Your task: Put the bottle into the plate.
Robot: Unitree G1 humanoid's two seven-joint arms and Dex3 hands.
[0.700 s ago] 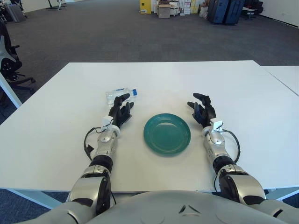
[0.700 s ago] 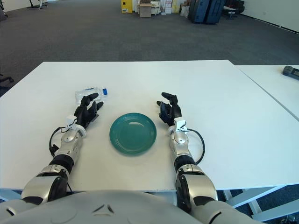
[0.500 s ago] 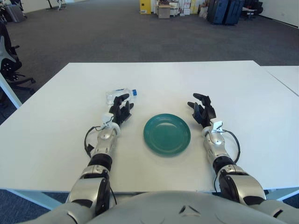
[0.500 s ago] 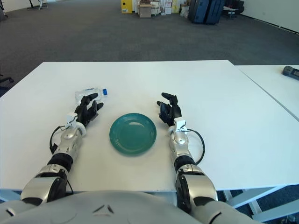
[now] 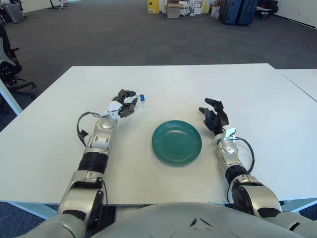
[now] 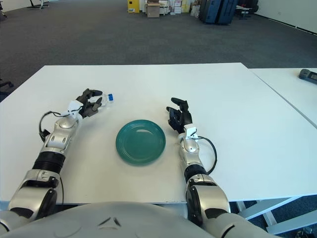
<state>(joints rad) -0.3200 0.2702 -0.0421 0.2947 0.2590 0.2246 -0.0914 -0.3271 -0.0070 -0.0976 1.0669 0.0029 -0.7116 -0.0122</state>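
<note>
A clear plastic bottle lies on its side on the white table (image 5: pixel 198 84), far left of centre; only its blue cap (image 5: pixel 141 97) shows past my left hand. My left hand (image 5: pixel 125 100) is stretched forward over the bottle's body, its fingers spread on either side of it and not closed. A round teal plate (image 5: pixel 177 142) sits empty in the middle near me, to the right of the bottle. My right hand (image 5: pixel 213 115) rests on the table just right of the plate, open and empty.
A second white table (image 5: pixel 303 82) stands close on the right, with a dark device (image 6: pixel 308 75) on it. An office chair (image 5: pixel 7 62) stands off the left edge. Boxes and luggage (image 5: pixel 237 10) are far back across the carpet.
My left arm has risen a little, from just behind the bottle to over it, covering the bottle's body. The right hand and the plate have not moved.
</note>
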